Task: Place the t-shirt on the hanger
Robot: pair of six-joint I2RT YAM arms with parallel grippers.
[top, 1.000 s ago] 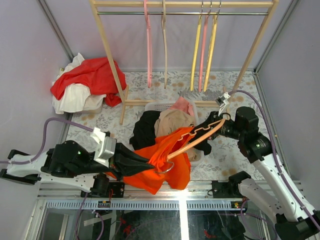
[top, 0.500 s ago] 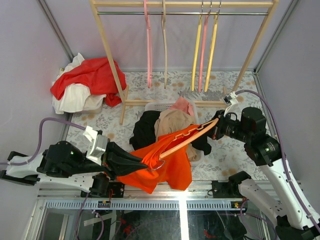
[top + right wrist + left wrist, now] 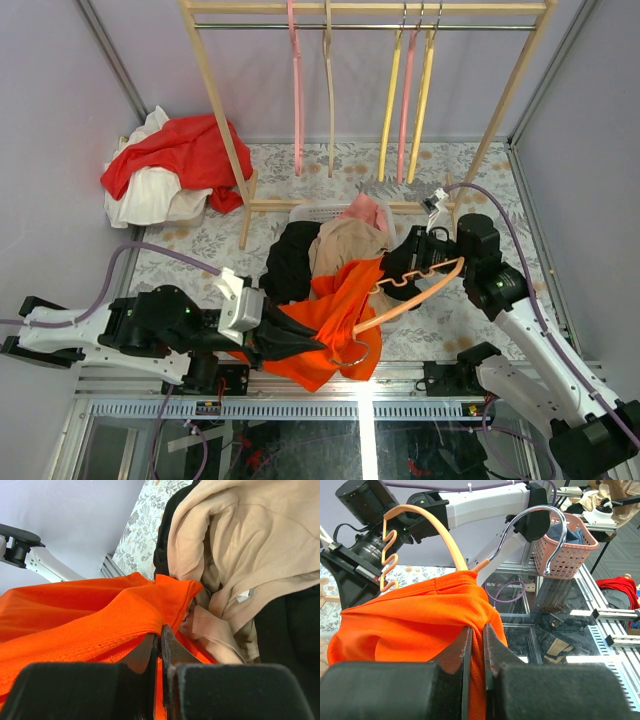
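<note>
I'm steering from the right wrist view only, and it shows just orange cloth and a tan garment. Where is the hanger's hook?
Observer: In the left wrist view, the silver hook of the hanger sticks out bare past the t-shirt.
Operator: Is the left gripper holding anything?
Observer: Yes. The left gripper is shut on a fold of the t-shirt.
</note>
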